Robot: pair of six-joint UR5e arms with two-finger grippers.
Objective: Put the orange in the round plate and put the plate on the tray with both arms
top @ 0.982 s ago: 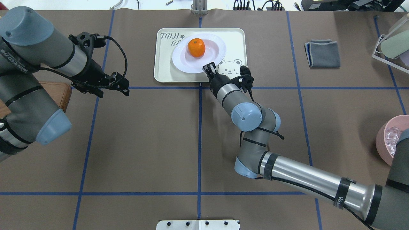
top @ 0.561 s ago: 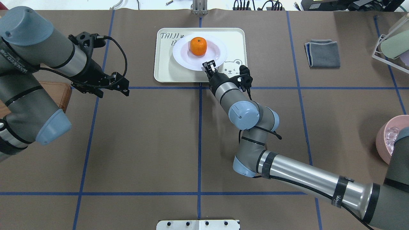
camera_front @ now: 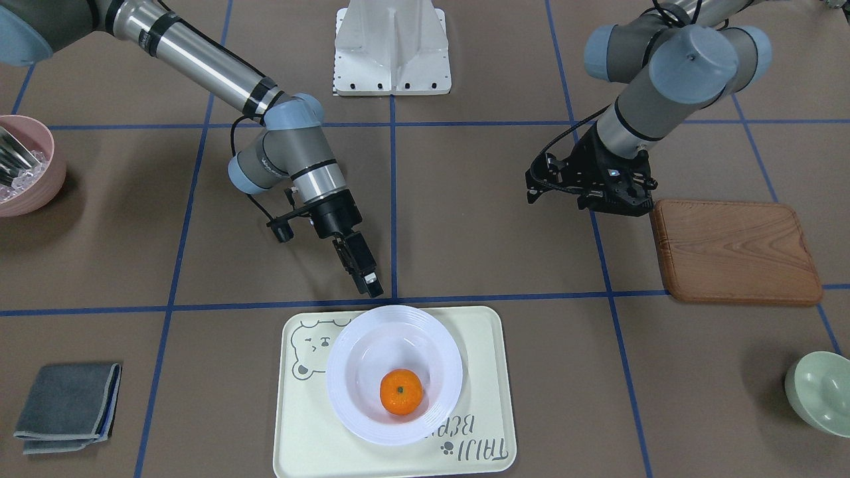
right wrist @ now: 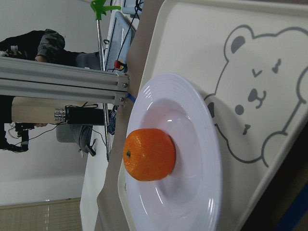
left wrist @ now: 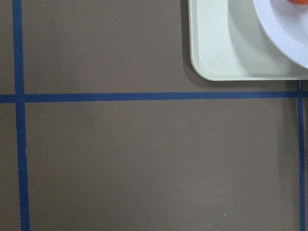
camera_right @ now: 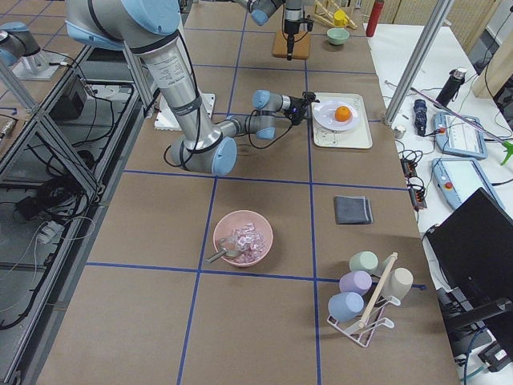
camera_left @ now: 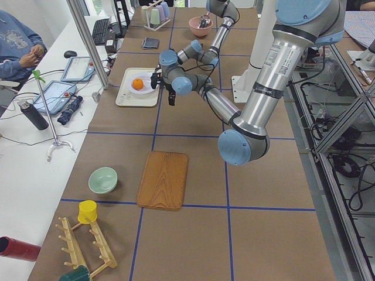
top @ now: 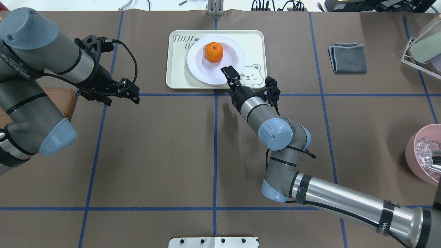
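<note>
Both arms are silver-grey tubes jointed under light-blue domed caps [top: 275, 134], each cap with a small dark screw dot. The right arm [top: 330, 194] has a polished metal forearm ringed with black bands; the white lettering there looks like a brand name, too small to read. The left arm [top: 34, 55] trails a thick black cable [top: 135, 63] to the left gripper [top: 120, 99], black and blocky. The right gripper [top: 230, 73] is black too, slim-fingered.

1. My silver-grey right arm [top: 330, 193] stretches forward, low; its black right claw [top: 230, 75] holds nothing, fingers wide open.
2. My silver-grey left arm [top: 51, 58] stays folded; its black left claw [top: 119, 96] points down, spread.
</note>
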